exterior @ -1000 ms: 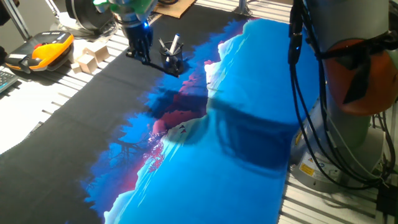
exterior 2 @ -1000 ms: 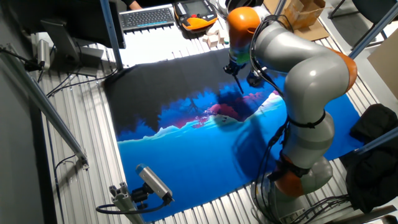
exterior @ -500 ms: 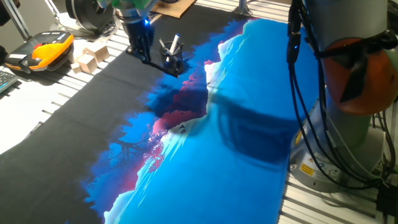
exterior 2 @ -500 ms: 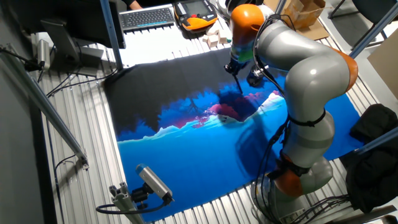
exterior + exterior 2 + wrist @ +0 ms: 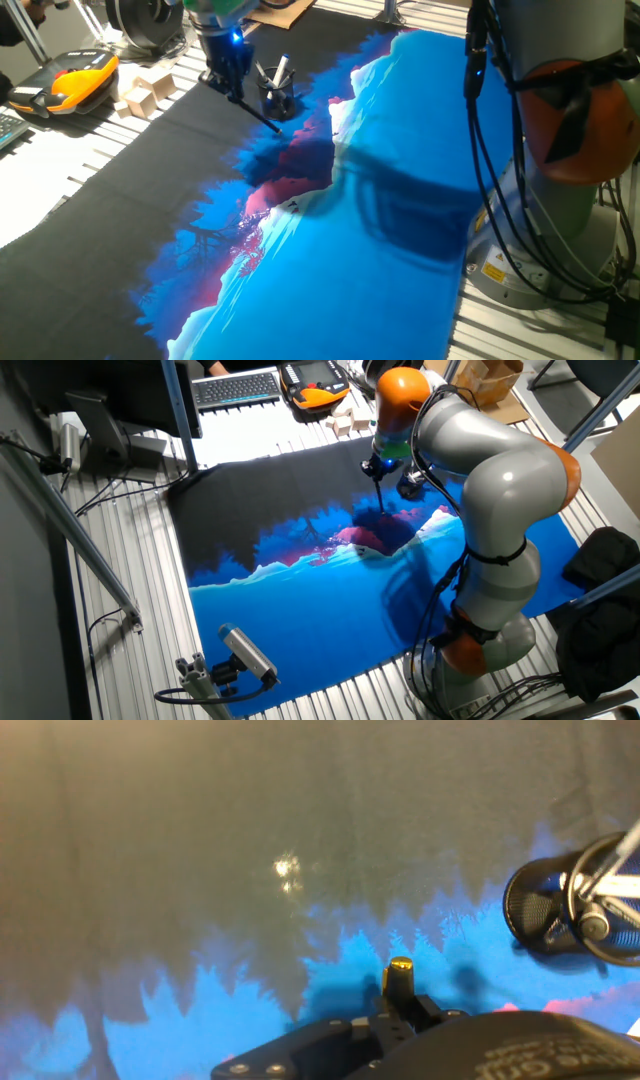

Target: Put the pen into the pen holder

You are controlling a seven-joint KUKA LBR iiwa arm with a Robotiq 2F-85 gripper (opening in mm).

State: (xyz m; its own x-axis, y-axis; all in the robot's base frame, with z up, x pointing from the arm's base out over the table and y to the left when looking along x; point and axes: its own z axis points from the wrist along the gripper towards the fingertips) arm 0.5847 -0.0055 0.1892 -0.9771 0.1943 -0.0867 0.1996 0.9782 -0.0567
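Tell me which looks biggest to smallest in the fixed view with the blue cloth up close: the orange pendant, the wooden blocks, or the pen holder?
1. Orange pendant.
2. Wooden blocks.
3. Pen holder, smallest.

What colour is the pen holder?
Black, a mesh-like cup; the pen holder shows best in the hand view.

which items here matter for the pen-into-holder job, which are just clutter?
Job:
pen, gripped by the hand
pen holder, already has pens in it

Clutter:
wooden blocks
orange-and-black handheld unit
keyboard
printed cloth
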